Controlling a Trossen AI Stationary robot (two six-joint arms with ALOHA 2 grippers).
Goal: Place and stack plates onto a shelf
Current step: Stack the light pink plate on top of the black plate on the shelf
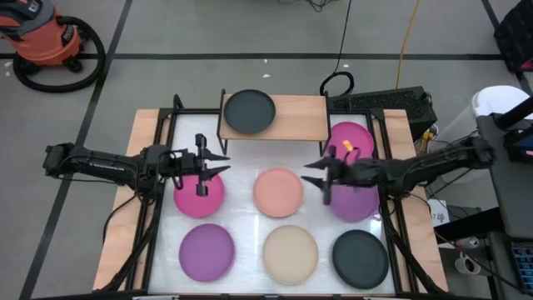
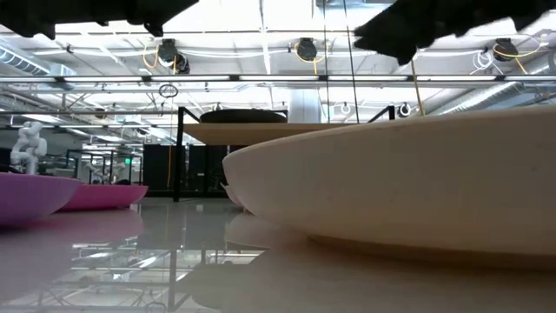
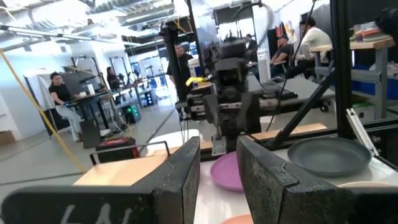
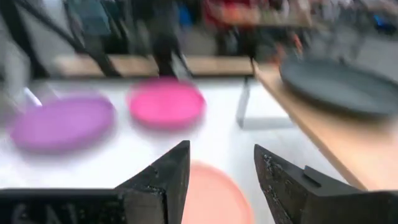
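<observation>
Beige plate looms nearest us; our open left gripper and right gripper flank the salmon plate, touching nothing.

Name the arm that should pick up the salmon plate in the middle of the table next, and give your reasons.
Probably the right. The right gripper hangs open at the edge of the salmon plate, and its wrist view shows the plate between its fingers. The left gripper, also open, sits over the hot pink plate.

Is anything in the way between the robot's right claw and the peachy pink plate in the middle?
Nothing visible is. The right gripper hangs open at the salmon plate, with a purple and a hot pink plate near it. The shelf behind holds one dark grey plate, leaving room beside it.
</observation>
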